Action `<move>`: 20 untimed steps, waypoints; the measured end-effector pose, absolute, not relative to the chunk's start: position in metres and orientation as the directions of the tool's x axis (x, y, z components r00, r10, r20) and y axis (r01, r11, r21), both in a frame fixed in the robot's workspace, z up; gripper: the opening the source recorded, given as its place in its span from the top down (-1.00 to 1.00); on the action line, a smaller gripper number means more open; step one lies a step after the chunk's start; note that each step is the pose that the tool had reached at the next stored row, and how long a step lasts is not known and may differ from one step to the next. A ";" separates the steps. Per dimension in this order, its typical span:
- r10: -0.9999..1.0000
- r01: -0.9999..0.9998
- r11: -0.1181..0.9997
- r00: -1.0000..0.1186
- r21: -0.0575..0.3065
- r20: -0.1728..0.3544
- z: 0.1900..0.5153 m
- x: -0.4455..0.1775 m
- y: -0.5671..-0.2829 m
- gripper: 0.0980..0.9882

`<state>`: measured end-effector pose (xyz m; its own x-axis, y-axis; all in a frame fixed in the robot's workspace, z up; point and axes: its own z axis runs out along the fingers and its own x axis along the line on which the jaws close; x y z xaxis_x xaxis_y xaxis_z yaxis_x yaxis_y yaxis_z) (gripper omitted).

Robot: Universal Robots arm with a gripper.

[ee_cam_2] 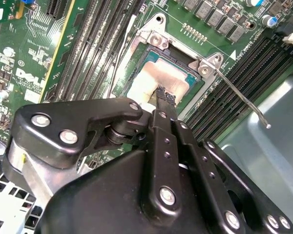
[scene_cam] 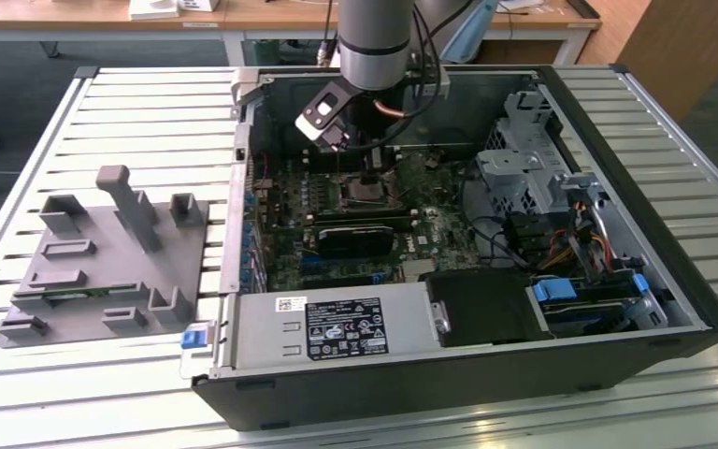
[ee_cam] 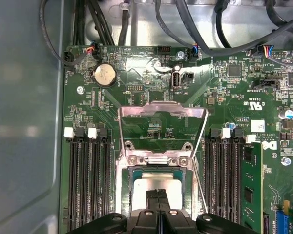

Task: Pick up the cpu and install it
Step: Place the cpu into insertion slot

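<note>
Black gripper [ee_cam_2: 165, 96]: fingers pinched together, holding nothing. The tips are right at the shiny top of the cpu [ee_cam_2: 158, 75]. I cannot tell if they touch it or hang just above.
Where the cpu is: flat inside the socket [ee_cam: 154, 159], in the middle of the board [ee_cam: 136, 73].
Socket: open. Its metal plate [ee_cam: 162, 109] is tipped up, and the thin lever [ee_cam_2: 240, 100] sticks out to one side.
Step, I think: setting the cpu into its seat.
Do it well: touch softly and straight down, never sideways. Tiny pins underneath could bend.
Check: all four edges should sit level.
Watch out: keep the fingers off the lever, the plate and the long black slots [ee_cam: 85, 185] beside the socket.
</note>
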<state>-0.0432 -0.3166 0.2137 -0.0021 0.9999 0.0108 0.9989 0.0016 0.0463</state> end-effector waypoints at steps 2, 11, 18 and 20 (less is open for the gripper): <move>1.000 0.999 0.002 -0.002 0.046 0.011 0.214 -0.043 -0.317 0.98; 1.000 0.999 0.002 -0.002 0.046 0.011 0.216 -0.043 -0.317 0.98; 1.000 0.999 0.002 -0.002 0.046 0.011 0.218 -0.043 -0.317 0.98; 1.000 0.999 0.002 -0.002 0.046 0.011 0.218 -0.043 -0.317 0.98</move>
<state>-0.0432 -0.3166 0.2185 -0.0021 0.9999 0.0107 0.9989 0.0016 0.0463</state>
